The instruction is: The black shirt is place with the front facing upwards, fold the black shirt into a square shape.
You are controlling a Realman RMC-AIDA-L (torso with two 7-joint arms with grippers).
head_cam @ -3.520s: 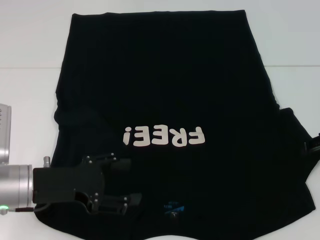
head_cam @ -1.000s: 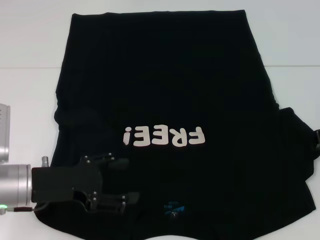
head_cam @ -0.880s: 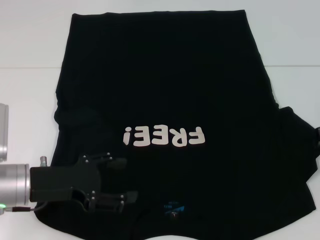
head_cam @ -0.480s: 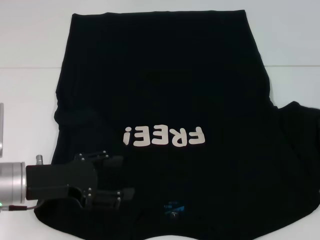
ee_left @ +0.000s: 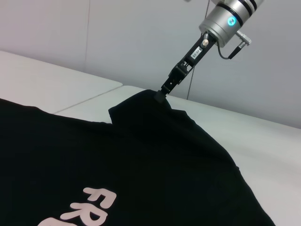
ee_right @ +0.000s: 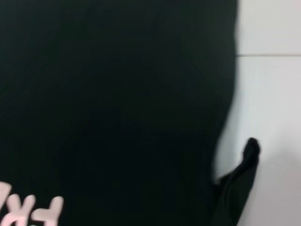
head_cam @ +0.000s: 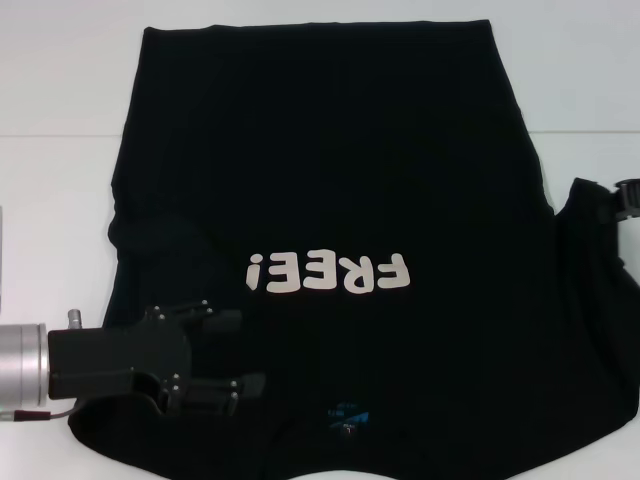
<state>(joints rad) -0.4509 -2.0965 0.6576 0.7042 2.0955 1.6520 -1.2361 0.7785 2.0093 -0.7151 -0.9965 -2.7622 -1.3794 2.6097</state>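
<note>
On the white table (head_cam: pixel 60 120) lies the black shirt (head_cam: pixel 330 170), spread flat with its front up, and it covers most of the surface before the robot. The white letters "FREE!" (head_cam: pixel 328 272) stand upside down in the head view, and the small blue neck label (head_cam: pixel 345 414) is at the near edge, so the collar points toward the robot and the hem is at the far side.

The left gripper (head_cam: pixel 245 350) is over the near left part of the shirt, beside the collar area. Its two black fingers (head_cam: pixel 222 319) are spread apart, one above the other in the head view, with cloth showing between them; they grasp nothing.

The right gripper (ee_left: pixel 161 95) is at the right side of the shirt. The left wrist view shows it coming down from above, with its thin fingers pinched together on the tip of the right sleeve (ee_left: pixel 141 106). That sleeve is pulled up into a small peak above the table, while the rest of the shirt stays flat. At the right edge of the head view, only a small part of this gripper is seen next to the raised sleeve.
</note>
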